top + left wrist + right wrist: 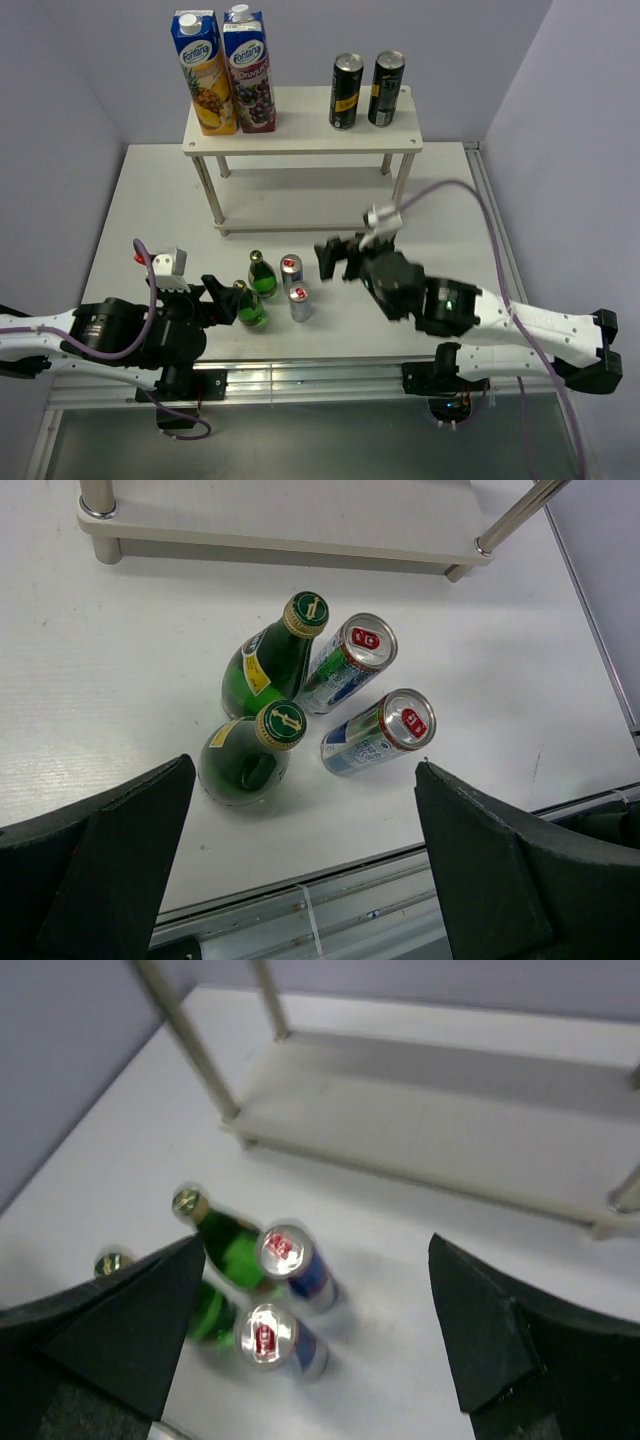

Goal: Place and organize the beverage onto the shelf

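On the table stand two green bottles (261, 275) (250, 305) and two silver-blue cans (291, 270) (299, 302), grouped in front of the white shelf (300, 140). Two dark cans (346, 92) (386, 88) stand on the right of its top board. My left gripper (219, 300) is open just left of the nearer bottle, holding nothing. In the left wrist view the bottles (268, 665) (243, 763) and cans (345, 665) (378, 733) lie beyond the wide-apart fingers (110, 860). To the cans' right hovers my right gripper (340, 260), open and empty; its blurred view shows cans (295, 1260) (275, 1340).
Two tall blue-topped juice cartons (205, 75) (250, 75) stand on the left of the shelf's top board. The lower board (280, 520) holds nothing that I can see. A metal rail (320, 375) runs along the table's near edge, and purple walls close in the back and sides.
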Controlling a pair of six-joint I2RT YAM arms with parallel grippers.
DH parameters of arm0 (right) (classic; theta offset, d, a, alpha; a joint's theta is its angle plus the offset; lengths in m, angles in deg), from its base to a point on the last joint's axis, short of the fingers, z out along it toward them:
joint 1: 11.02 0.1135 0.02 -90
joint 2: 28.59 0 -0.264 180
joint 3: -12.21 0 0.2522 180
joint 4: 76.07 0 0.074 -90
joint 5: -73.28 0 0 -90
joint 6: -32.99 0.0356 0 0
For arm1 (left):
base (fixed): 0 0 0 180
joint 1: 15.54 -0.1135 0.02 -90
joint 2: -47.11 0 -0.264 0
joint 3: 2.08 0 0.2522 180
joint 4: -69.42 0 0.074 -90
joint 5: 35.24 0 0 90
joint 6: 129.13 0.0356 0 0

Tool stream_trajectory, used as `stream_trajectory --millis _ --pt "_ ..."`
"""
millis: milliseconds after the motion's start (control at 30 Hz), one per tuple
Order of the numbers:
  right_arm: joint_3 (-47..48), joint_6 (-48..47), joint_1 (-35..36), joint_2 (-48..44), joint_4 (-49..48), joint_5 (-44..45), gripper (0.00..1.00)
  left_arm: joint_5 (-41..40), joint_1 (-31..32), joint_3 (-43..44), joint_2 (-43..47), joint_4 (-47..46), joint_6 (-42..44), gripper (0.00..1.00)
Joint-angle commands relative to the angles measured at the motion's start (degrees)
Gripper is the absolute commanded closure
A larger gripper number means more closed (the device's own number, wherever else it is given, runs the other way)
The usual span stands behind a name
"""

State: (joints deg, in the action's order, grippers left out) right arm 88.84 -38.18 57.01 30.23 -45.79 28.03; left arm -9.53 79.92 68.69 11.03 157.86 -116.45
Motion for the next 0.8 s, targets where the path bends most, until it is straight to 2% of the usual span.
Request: stream_trajectory --millis 0,67,133,200,300,367,467,767 --pt "-17.5 7.4 8.5 -7.7 -11.1 1.8 0.0 0.0 0.4 -0.3 -0.4 -1.4 1.3 0.01" --pt "-25.6 10.4 15.6 -9.0 -16.0 1.4 0.0 0.0 0.5 -0.4 -0.7 -1.8 2.0 0.01" --pt "-28.6 16.0 19.7 -7.2 -16.3 0.8 0.0 0.0 0.4 -0.3 -1.6 -1.7 1.7 0.01" --pt "-30.9 20.1 20.5 -2.2 -16.3 0.3 0.0 -0.2 0.4 -0.2 -2.2 -1.1 1.3 0.01" --pt "-33.4 20.9 21.1 3.8 -23.4 -2.3 0.0 -0.3 0.4 -0.1 -2.7 -0.8 0.7 0.01" --pt "-34.1 18.3 21.0 8.0 -29.4 -3.5 0.0 -0.3 0.5 -0.2 -2.8 -0.8 0.7 0.01" --pt "-32.2 15.9 19.7 14.0 -32.2 -4.1 0.0 -0.4 0.4 -0.2 -2.7 -0.8 0.7 0.01" --pt "-31.3 11.8 9.8 24.5 -44.5 -4.5 0.0 -0.2 0.4 -0.3 -2.2 -1.1 1.0 0.01"
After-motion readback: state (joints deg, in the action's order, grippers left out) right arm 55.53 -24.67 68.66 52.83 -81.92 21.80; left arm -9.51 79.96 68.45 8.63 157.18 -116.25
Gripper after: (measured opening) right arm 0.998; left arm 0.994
